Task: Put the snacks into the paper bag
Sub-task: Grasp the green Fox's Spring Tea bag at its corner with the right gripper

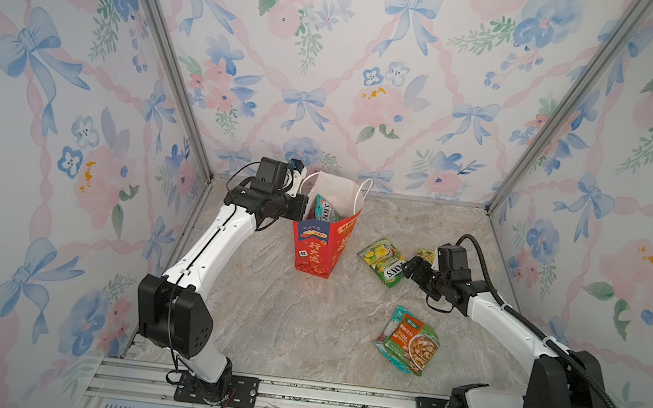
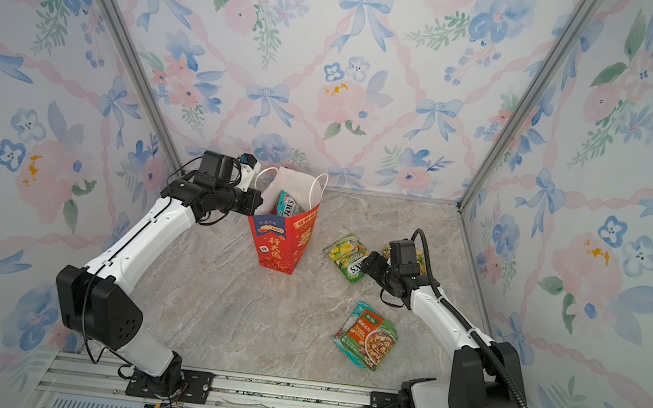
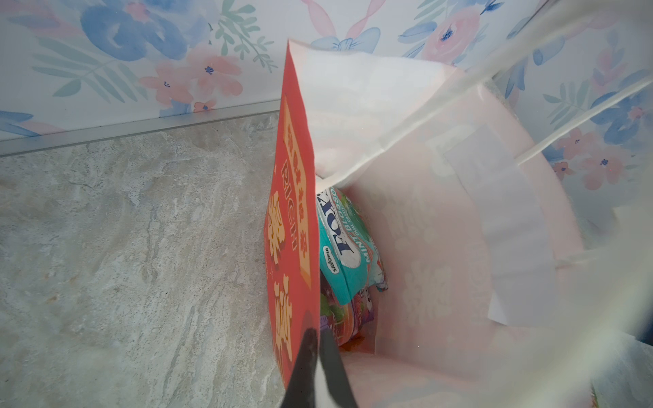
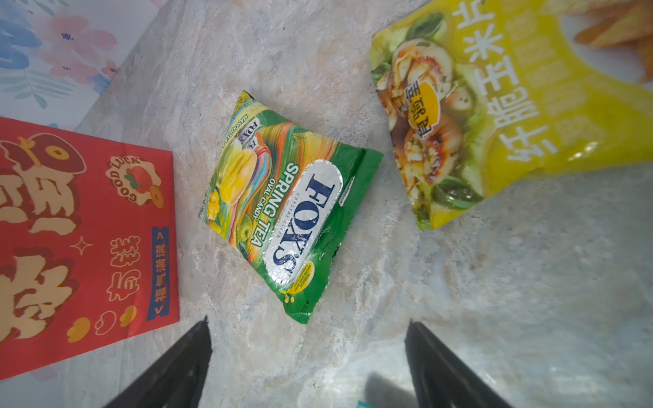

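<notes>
Right wrist: green packet [image 4: 282, 208] just beyond open right pincer [image 4: 307, 356].

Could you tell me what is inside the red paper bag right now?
In the paper bag, a teal mint packet stands above a purple packet. Anything deeper is hidden by them and the walls.

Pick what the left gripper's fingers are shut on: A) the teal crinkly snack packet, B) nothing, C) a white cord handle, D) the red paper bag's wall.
D: in the left wrist view the left gripper pinches the red paper bag's wall, one finger either side.
</notes>
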{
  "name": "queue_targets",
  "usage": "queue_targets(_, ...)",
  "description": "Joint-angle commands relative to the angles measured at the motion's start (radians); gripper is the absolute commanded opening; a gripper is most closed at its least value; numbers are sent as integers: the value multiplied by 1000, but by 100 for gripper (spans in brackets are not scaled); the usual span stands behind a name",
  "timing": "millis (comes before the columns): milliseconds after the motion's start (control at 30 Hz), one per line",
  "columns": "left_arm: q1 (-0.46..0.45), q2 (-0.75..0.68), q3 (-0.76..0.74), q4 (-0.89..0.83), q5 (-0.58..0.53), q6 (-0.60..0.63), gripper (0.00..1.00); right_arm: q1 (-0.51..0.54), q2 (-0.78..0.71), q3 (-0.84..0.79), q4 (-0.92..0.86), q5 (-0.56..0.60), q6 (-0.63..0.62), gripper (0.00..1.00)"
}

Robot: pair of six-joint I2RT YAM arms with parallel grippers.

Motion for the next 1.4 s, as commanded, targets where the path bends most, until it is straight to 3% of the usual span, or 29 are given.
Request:
queue_targets(0, -7, -13, -19, -22, 14, 3, 0, -18, 54, -12, 73, -39, 30, 83)
queue_targets(367, -5, -11, -19, -23, 13, 5, 0, -36, 217, -8, 185, -85, 82, 68)
queue_targets(833, -6, -6, -19, -22, 6, 7, 0, -59, 378, 3, 365, -146, 169, 58)
queue_targets(933, -6, -5, -20, -22, 5, 7, 0, -60, 398, 5, 392, -154, 189, 50)
queue_targets(1200, -5, -5, -21, -22, 4, 8, 0, -67, 410, 1, 445, -170, 214, 9)
queue_targets(1300, -7, -5, -21, -22, 3, 7, 0, -67, 391, 3, 437, -170, 204, 0)
queue_targets(1367, -6, -2, -21, -22, 4, 8, 0, -67, 373, 4, 424, -167, 195, 0)
